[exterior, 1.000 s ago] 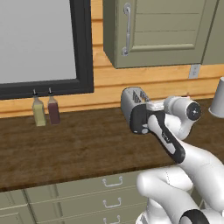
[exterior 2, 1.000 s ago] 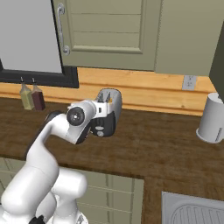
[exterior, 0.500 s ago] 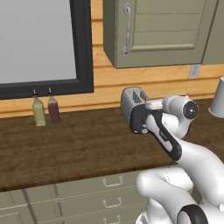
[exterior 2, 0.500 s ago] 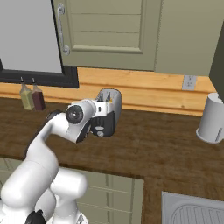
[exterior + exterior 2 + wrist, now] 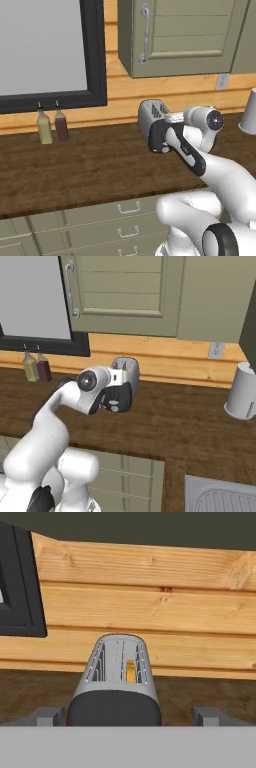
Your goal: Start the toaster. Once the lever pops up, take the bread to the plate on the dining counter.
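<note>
Both jaws wide, flanking toaster (image 5: 116, 684) black end.

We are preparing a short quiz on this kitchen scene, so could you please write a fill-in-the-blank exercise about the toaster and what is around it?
1. The gripper faces the toaster's ____ end panel.
2. The bread sits inside a ____ of the toaster.
3. Left of the toaster, ____ small bottles stand against the wooden wall.
4. The gripper's jaws are ____, one fingertip on each side of the toaster.

Missing words: black; slot; two; open
</note>
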